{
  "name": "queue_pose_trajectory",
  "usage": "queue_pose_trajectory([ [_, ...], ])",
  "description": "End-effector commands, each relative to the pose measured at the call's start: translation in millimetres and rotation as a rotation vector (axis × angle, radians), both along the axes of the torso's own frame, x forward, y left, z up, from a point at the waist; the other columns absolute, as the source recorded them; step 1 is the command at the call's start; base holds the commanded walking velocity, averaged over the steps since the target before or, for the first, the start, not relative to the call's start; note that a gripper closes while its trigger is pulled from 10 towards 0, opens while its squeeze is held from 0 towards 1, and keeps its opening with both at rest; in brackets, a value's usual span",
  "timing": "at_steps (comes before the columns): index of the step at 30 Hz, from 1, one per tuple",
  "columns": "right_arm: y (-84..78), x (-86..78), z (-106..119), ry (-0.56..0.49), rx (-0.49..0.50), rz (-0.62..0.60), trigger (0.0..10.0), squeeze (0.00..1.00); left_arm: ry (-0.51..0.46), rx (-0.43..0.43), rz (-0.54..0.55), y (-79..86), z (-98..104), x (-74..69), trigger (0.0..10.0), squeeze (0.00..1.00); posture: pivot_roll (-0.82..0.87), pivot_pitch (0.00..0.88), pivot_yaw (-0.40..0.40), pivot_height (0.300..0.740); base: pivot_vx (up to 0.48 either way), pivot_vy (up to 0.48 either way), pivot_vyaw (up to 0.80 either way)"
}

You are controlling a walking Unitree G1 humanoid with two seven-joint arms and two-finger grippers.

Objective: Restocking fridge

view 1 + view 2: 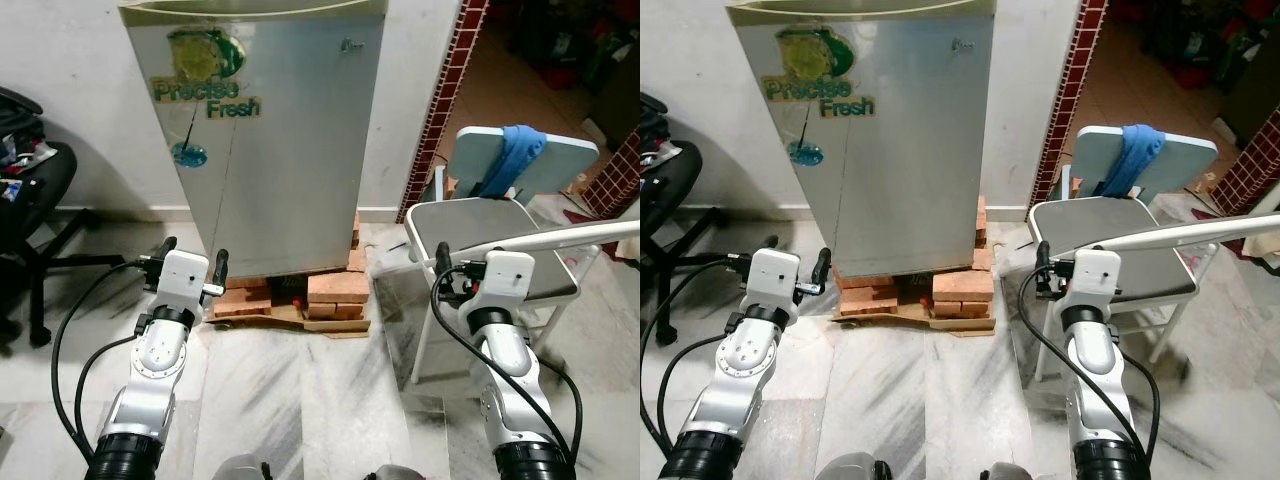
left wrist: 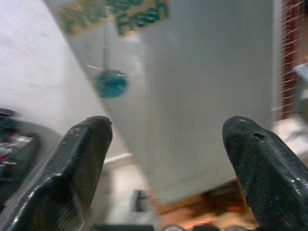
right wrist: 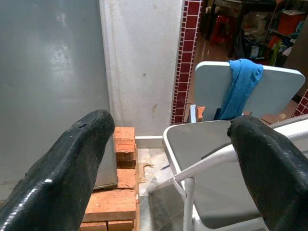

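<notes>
Right gripper (image 3: 168, 159) presents both black fingers (image 3: 67, 168) spread wide apart, framing a grey fridge door (image 3: 48, 72), stacked red bricks (image 3: 113, 202) beneath it, and a white folding chair (image 3: 250, 86) draped with blue cloth (image 3: 240, 89).

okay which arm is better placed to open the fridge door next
Probably left. The left end effector is open and sits directly before the closed fridge door. The right end effector, also open, is off to the side, over the chair.
</notes>
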State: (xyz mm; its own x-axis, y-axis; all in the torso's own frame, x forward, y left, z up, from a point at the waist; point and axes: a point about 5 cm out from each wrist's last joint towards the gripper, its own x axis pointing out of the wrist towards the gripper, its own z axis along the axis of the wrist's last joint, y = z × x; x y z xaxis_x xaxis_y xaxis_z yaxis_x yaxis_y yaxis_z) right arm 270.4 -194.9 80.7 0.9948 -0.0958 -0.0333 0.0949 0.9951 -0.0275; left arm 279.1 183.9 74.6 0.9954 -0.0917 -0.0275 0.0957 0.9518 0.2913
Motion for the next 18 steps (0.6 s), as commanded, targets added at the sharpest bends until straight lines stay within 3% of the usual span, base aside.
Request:
queue_pose_trajectory([
  [1,-3.6,-4.4,6,-0.026,-0.039,-0.006,10.0,0.0,0.049,-0.158,-0.035,1.9,-4,-7.1,10.0,0.0,-0.02,0.0,0.036,0.74,0.0,0.0,0.0],
  [4,-7.1,-12.0,5,-0.021,-0.083,-0.005,10.0,0.0,0.074,-0.191,-0.019,0.2,-12,-22.8,10.0,0.0,-0.02,0.0,0.035,0.74,0.0,0.0,0.0],
  [6,-17.8,-25.4,3,-0.006,-0.083,-0.04,10.0,0.0,0.1,-0.202,-0.004,-0.6,-22,-44.3,10.0,0.0,-0.02,0.0,0.028,0.74,0.0,0.0,0.0],
  [8,-21.5,-33.4,2,0.004,-0.087,-0.031,10.0,0.0,0.102,-0.234,0.044,2.3,-24,-50.2,10.0,0.0,-0.02,0.0,0.026,0.74,0.0,0.0,0.0],
  [9,-23.8,-37.0,0,0.011,-0.09,-0.055,10.0,0.0,0.099,-0.247,0.068,3.4,-24,-50.9,10.0,0.0,-0.02,0.0,0.024,0.74,0.0,0.0,0.0],
  [12,-22.7,-46.4,-6,0.022,0.06,-0.068,10.0,0.0,0.061,-0.271,0.099,5.1,-19,-48.9,10.0,0.0,-0.02,0.0,0.026,0.74,0.0,0.0,0.0],
  [15,-22.3,-46.4,-5,0.006,0.035,-0.096,10.0,0.0,0.048,-0.293,0.114,2.0,-15,-44.5,10.0,0.0,-0.02,0.0,0.031,0.74,0.0,0.0,0.0],
  [18,-18.6,-43.9,5,-0.033,0.087,-0.166,10.0,0.0,0.047,-0.312,0.078,-7.5,-12,-40.0,10.0,0.0,-0.03,0.0,0.042,0.74,0.0,0.0,0.0],
])
